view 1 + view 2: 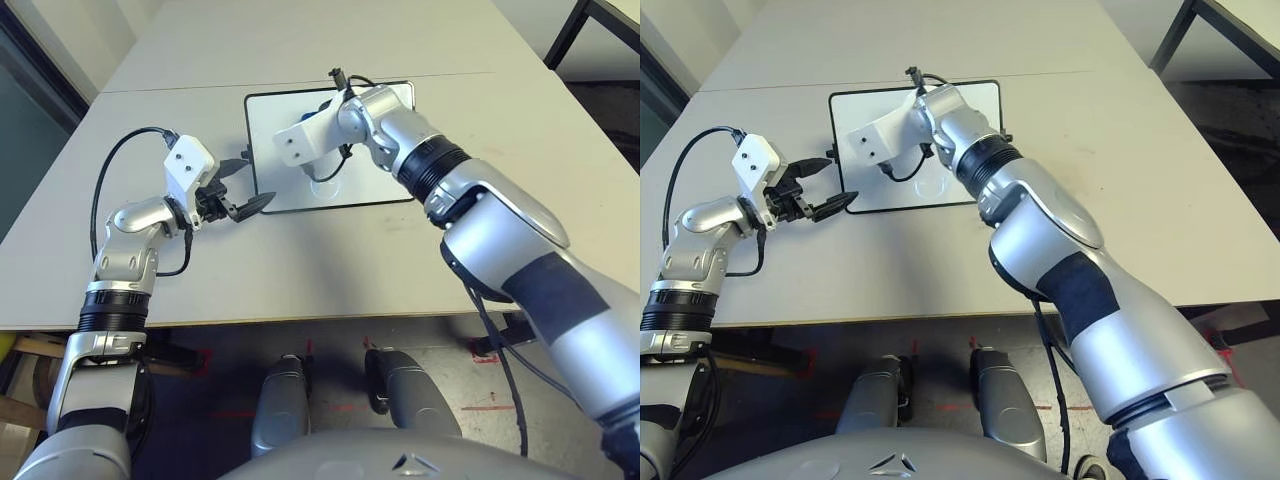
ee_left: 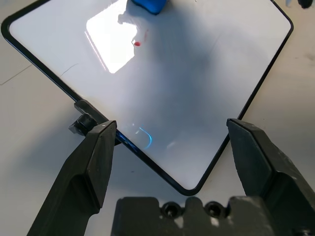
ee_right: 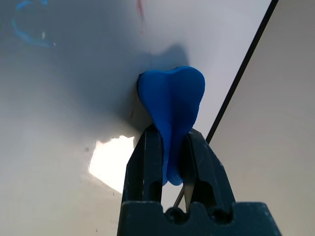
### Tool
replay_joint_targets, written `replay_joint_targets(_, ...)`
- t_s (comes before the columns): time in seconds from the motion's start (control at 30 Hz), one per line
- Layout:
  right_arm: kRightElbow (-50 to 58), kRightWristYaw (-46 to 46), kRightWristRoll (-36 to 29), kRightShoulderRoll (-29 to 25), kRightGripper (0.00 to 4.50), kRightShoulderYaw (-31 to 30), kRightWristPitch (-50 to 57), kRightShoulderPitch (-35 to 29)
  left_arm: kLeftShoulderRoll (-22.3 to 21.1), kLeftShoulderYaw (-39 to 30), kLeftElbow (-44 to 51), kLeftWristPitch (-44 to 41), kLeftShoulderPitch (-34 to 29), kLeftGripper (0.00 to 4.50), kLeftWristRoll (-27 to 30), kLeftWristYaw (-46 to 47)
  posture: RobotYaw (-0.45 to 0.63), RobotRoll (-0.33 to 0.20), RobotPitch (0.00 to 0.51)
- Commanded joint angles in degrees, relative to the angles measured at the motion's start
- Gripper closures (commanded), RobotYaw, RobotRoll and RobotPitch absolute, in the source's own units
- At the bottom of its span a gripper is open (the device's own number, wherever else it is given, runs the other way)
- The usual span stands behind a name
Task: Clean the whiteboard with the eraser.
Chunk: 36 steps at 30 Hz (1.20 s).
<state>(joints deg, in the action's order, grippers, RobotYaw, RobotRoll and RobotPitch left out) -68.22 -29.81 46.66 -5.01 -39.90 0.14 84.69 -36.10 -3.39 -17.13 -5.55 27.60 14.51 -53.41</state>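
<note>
The whiteboard (image 1: 275,125) lies flat on the grey table, a little beyond its middle. My right gripper (image 3: 169,136) reaches over the board and is shut on the blue eraser (image 3: 171,96), whose end is held above the white surface near the board's far long edge. A small red dot (image 2: 137,43) sits close to the eraser (image 2: 147,5), and a short blue curved mark (image 2: 145,138) shows near the board's left end. My left gripper (image 1: 256,180) is open just above the table at the board's left short side, its fingers astride the near-left corner, one fingertip (image 2: 103,132) by the dark knob (image 2: 81,123).
The table (image 1: 300,270) has a seam running across behind the board and its front edge close to my body. A black cable (image 1: 110,175) loops off my left wrist. Black legs of another table (image 1: 570,30) stand at the far right.
</note>
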Motion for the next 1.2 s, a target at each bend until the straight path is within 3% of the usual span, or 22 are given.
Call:
replay_joint_targets(0.03,-3.7,0.1,0.7,-1.8,4.12,-0.7,-0.5,-0.4,0.4,0.4,-1.7,0.6,0.8,0.00,-0.4,-0.6,-0.04,0.000,0.127)
replay_joint_targets(0.37,-4.8,-1.7,-1.0,-4.2,4.12,0.8,-1.9,0.4,1.0,0.9,-3.8,1.8,2.2,0.00,-0.9,-1.0,-0.06,0.000,0.116)
replay_joint_targets(0.63,1.4,-13.4,-5.6,-8.4,4.12,4.2,-4.4,1.4,2.1,1.5,-6.7,3.4,4.1,0.00,-1.6,-1.5,-0.09,0.000,0.101)
replay_joint_targets(0.9,28.3,-36.6,-11.0,-21.2,4.12,8.8,4.6,-5.9,3.5,2.3,-11.2,6.1,6.9,0.00,-2.4,-2.3,-0.13,0.000,0.088)
replay_joint_targets(1.03,54.1,-50.2,-9.2,-25.7,4.12,9.5,25.3,-16.7,4.4,2.8,-14.1,7.8,8.4,0.00,-2.7,-2.7,-0.13,0.000,0.088)
replay_joint_targets(1.2,60.9,-58.9,-10.7,-32.1,4.12,11.6,40.1,-22.4,5.5,3.3,-17.0,9.5,10.0,0.00,-3.3,-2.9,-0.19,0.000,0.084)
